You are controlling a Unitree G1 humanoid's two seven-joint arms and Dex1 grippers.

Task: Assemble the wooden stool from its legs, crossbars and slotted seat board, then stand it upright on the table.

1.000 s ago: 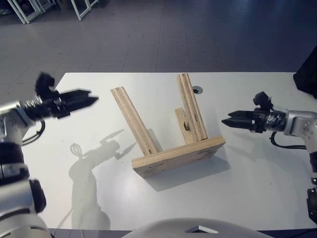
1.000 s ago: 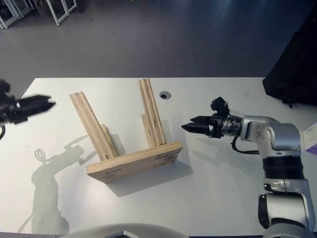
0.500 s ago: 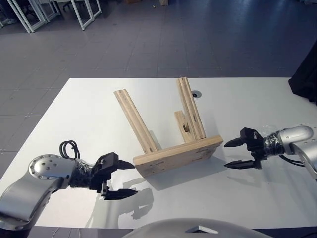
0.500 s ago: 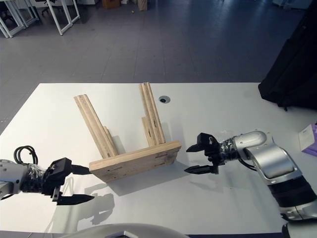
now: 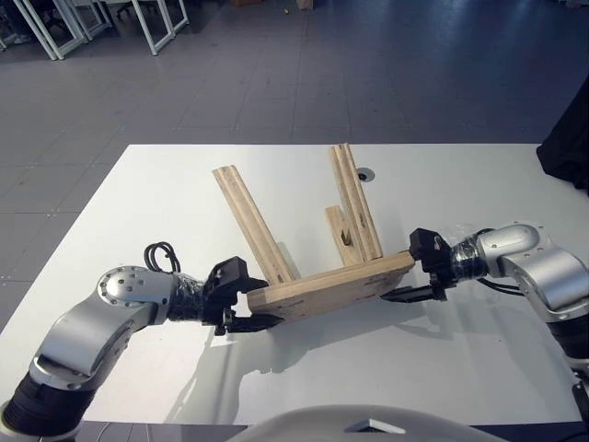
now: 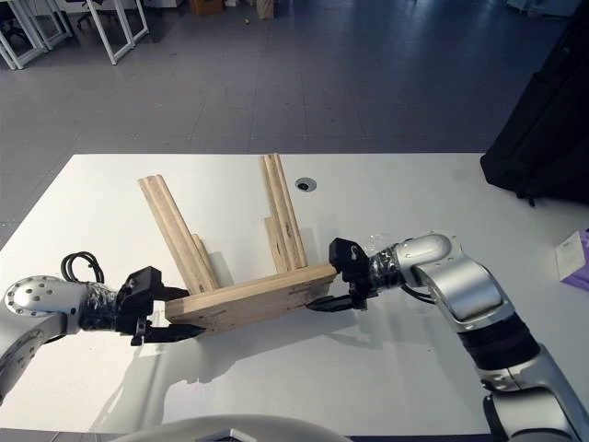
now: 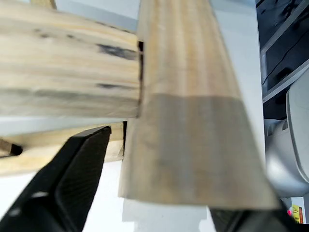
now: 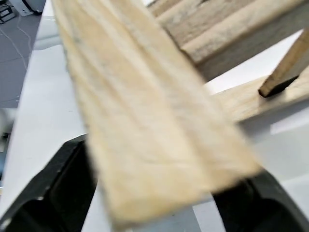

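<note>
The wooden stool lies on its side on the white table (image 5: pixel 147 203). Its seat board (image 5: pixel 331 287) stands on edge, and four legs (image 5: pixel 250 221) (image 5: pixel 354 207) point away from me. My left gripper (image 5: pixel 247 310) is open at the board's left end, one finger above and one below it; the left wrist view shows a black finger (image 7: pixel 72 183) beside the board end (image 7: pixel 188 135). My right gripper (image 5: pixel 414 273) is open at the board's right end, fingers straddling it, and the board (image 8: pixel 154 125) lies between them in the right wrist view.
A round cable hole (image 5: pixel 367 171) sits in the table behind the stool. A black bag (image 6: pixel 543 120) stands off the table's right edge, and a purple item (image 6: pixel 578 256) lies at the far right. White metal frames (image 5: pixel 55 23) stand on the floor behind.
Both grippers have moved inward from open table onto the two ends of the seat board, fingers now straddling it. The stool has stayed where it lay.
</note>
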